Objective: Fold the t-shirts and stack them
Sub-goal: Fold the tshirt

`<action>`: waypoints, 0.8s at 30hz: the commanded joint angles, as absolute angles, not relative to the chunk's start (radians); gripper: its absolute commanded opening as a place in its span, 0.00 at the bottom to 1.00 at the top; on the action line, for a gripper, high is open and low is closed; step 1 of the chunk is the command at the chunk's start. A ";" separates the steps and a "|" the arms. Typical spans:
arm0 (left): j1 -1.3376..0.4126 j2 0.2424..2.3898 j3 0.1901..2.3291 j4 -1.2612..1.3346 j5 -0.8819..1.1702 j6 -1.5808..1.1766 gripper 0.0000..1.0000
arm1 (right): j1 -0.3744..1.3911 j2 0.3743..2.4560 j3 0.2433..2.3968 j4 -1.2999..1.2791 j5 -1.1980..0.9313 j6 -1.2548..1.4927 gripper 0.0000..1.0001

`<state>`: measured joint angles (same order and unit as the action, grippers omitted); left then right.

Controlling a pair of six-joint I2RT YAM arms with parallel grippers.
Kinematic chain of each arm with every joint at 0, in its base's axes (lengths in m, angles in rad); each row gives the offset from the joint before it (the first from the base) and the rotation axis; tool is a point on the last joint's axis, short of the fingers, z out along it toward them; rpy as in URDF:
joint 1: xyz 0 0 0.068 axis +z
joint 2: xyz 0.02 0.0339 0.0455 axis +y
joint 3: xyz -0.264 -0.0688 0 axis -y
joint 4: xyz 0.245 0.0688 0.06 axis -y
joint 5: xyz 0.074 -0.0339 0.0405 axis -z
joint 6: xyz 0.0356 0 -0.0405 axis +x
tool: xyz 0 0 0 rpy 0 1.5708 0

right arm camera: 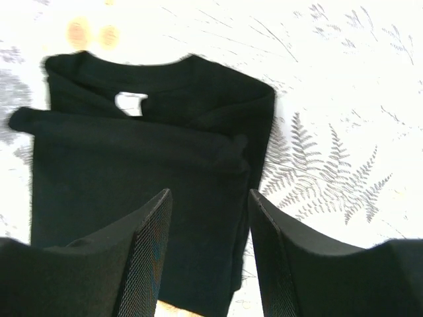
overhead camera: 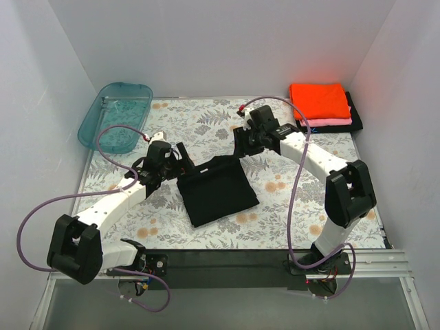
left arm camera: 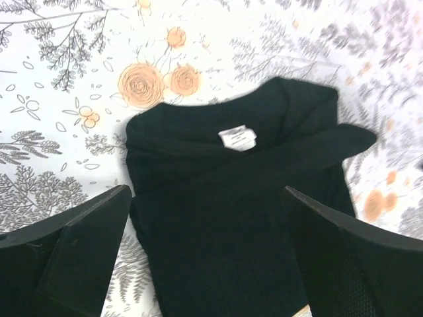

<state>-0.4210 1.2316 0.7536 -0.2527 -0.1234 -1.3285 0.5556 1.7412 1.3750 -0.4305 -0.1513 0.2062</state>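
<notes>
On table [overhead camera: 309,206]: black tee [overhead camera: 218,189] sleeves folded in | L tool [left arm camera: 206,191], R tool [right arm camera: 210,193]: agape, empty

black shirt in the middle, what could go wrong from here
The hem folded across the black shirt lies loose and bunched, so a lift could pull it out. The left gripper and right gripper hang open at opposite sides; an uneven grab may skew the fold. The stack sits in the far right corner, a long carry for a floppy bundle.
</notes>
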 commanded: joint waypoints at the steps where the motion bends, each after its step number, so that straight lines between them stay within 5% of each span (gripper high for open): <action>1: -0.417 1.236 0.778 -0.334 -0.098 -1.236 0.96 | 0.551 1.678 1.322 -0.373 -0.222 0.184 0.57; 19: -0.419 1.298 0.663 -0.221 -0.064 -1.302 0.98 | 0.456 1.810 1.261 -0.193 -0.458 -0.170 0.79; 24: -0.419 1.342 0.696 -0.215 -0.043 -1.267 0.86 | 0.449 1.879 1.305 -0.193 -0.544 -0.232 0.79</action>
<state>-0.4210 1.3407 0.6487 -0.2466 -0.0620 -1.3052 0.4507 1.8530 1.2488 -0.2314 -0.4469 -0.1532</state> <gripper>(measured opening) 0.887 0.786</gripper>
